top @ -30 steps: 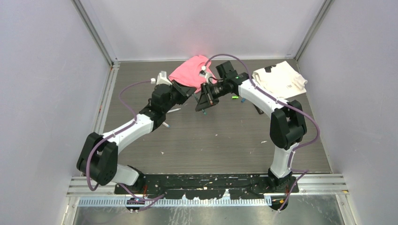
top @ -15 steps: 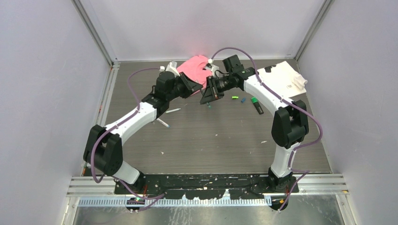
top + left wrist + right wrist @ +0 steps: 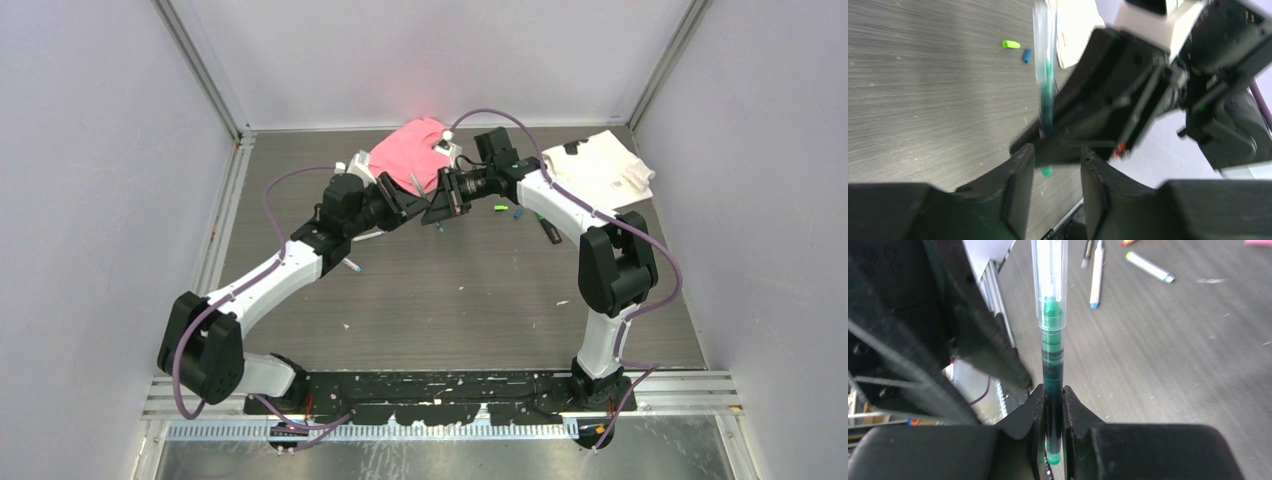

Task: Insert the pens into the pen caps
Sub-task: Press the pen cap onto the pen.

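- Since the previous frame, the left gripper (image 3: 1055, 156) backed off the green pen (image 3: 1052, 355); its jaws stood apart.
- The right gripper (image 3: 1053, 392) was clamped on the green pen, clear cap (image 3: 1049, 270) fitted, above the table (image 3: 460, 300) near its far edge.

The table (image 3: 450, 300) is showing a matt, dark grey wood-grain face, finely streaked. At upper centre the pink cloth (image 3: 405, 160) is lying soft and rumpled; at upper right the white cloth (image 3: 600, 170) is looking like folded fabric too. In the right wrist view the green pen (image 3: 1052, 365) is gleaming as glossy translucent plastic, its clear cap (image 3: 1049, 270) glinting smooth. The right tool (image 3: 1053, 392) and left tool (image 3: 1055, 152) are reading as matt black plastic, grainy along the edges. The green cap (image 3: 1011, 44) and blue cap (image 3: 1026, 55), upper left of the left wrist view, are looking like plain plastic. Along the bottom, the metal rail (image 3: 680, 392) is looking brushed.
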Robot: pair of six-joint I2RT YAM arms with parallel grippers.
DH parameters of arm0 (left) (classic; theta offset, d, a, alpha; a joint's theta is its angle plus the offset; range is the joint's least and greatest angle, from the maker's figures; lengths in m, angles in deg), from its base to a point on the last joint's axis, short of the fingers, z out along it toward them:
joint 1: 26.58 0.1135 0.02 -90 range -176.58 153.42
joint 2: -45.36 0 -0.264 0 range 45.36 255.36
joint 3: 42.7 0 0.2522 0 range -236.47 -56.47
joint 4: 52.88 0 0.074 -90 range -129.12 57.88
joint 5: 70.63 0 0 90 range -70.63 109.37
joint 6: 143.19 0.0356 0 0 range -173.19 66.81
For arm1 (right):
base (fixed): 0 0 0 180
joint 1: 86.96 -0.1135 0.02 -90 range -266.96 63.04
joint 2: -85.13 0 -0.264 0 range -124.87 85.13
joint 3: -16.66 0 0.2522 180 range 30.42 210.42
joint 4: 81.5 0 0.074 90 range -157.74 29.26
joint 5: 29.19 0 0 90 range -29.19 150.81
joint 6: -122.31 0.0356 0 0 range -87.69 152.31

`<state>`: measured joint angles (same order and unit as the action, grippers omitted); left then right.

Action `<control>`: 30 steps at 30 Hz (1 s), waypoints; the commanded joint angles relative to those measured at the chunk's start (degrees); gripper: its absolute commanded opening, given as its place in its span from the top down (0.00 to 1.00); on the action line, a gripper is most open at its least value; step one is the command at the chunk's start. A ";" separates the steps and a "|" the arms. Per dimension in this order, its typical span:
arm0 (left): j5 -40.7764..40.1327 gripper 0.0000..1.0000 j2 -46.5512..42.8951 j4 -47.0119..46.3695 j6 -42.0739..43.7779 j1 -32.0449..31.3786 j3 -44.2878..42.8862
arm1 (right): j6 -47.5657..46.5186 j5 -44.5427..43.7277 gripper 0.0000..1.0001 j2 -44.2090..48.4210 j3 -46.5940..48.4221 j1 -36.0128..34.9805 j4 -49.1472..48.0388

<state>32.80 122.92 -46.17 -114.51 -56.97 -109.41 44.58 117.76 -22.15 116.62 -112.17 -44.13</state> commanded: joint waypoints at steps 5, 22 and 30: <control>10.00 0.48 -4.23 -0.64 1.04 0.44 0.70 | 2.12 -0.07 0.99 2.34 0.51 0.97 -10.07; 23.36 0.18 -12.74 -19.43 13.59 13.04 -6.08 | -28.16 7.53 0.99 2.41 21.60 4.03 18.29; 25.08 0.21 -7.58 -34.77 9.12 14.31 -14.11 | -22.31 13.54 0.99 7.74 23.05 4.23 9.01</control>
<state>55.44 113.28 -71.63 -104.37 -43.05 -118.31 18.72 126.20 -18.66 137.03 -107.58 -29.31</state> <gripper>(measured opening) 0.809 0.192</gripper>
